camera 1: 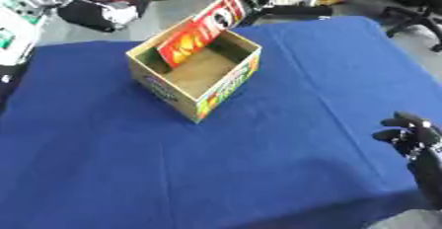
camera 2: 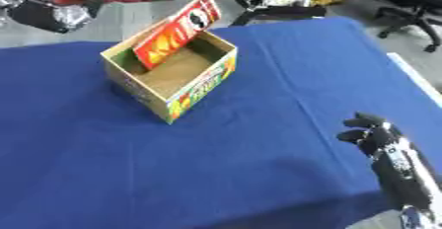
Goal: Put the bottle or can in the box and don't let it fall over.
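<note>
Nearest to me: my right hand (camera 2: pixel 384 146), black with silver joints, low at the near right edge over the blue cloth-covered table (camera 1: pixel 285 139). Its fingers (camera 1: pixel 406 124) are open, holding nothing. Left hand in view at the far top left.

The task's thing lies well apart from the right hand, far and to the left: a tall red cylindrical crisp can (camera 1: pixel 200 29) with printed graphics, bottom end down in the open cardboard box (camera 1: pixel 194 72) with coloured print on its sides. The can's long axis is tilted, not upright; bottom at the box's left inner side, top leaning up and to the far right, past the rim. It seems propped on the far wall, but I can't tell the exact contact.

My read: can is in, not standing. Left hand is the one closer to the can; any correction with the right means reaching far-left across the table. Smooth slim tube, thin light box: a nudge could tip either.
</note>
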Controlling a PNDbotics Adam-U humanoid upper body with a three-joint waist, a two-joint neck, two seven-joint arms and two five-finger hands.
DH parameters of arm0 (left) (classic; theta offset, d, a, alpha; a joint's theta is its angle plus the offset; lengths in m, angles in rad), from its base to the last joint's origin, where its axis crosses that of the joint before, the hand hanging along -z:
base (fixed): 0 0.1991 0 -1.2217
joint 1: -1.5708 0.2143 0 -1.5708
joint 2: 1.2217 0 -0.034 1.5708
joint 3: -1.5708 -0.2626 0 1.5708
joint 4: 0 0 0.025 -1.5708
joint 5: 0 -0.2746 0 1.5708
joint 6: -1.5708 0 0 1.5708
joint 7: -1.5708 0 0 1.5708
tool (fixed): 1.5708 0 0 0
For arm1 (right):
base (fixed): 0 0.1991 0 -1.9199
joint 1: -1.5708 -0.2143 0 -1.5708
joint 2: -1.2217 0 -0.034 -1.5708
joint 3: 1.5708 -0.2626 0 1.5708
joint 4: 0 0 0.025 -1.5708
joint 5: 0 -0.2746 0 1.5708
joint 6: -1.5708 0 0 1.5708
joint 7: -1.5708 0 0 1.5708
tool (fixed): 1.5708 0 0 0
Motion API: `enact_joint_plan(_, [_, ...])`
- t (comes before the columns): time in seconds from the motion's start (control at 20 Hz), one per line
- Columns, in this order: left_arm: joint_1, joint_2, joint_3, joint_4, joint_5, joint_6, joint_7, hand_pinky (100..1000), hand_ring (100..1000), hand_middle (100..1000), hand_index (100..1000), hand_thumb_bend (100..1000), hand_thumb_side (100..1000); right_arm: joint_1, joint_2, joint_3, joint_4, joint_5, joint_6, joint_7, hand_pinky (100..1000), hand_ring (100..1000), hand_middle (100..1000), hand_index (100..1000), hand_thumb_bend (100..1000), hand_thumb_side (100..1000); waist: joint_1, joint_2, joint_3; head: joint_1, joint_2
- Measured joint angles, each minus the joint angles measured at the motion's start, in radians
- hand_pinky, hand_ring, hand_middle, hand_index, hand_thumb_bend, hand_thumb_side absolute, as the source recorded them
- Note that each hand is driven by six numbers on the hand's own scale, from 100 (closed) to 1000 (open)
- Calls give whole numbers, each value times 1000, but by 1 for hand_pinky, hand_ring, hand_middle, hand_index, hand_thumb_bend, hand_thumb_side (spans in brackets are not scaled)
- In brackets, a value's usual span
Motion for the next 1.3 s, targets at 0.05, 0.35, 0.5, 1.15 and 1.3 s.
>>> enact_joint_plan(0.05, [65, 24, 27, -64, 80, 27, 0, 779, 982, 904, 1000, 100, 626, 0, 0, -3, 0, 2, 0, -4, 787, 669, 712, 819, 100, 694, 2, 0, 6, -3, -1])
enact_joint_plan(0.35, [468, 20, 228, -403, 398, 172, 34, 683, 953, 861, 1000, 100, 651, 10, 0, -24, 0, 15, -4, -24, 787, 669, 712, 819, 100, 704, 2, 2, 42, -13, -1])
enact_joint_plan(0.5, [623, -91, 295, -479, 413, 240, 40, 665, 948, 852, 1000, 100, 697, 14, 1, -28, 0, 19, -6, -29, 787, 669, 712, 819, 100, 701, -3, 5, 60, -12, 2])
enact_joint_plan(1.15, [708, -466, 347, -381, 193, 419, -24, 612, 906, 810, 1000, 100, 841, 32, 18, -37, 0, 20, -9, -38, 787, 669, 712, 819, 100, 693, -30, 1, 83, 44, 31])
enact_joint_plan(1.3, [706, -477, 346, -364, 184, 424, -29, 610, 902, 806, 1000, 100, 845, 34, 18, -37, 0, 20, -10, -38, 788, 669, 712, 819, 100, 696, -31, 1, 83, 45, 31])
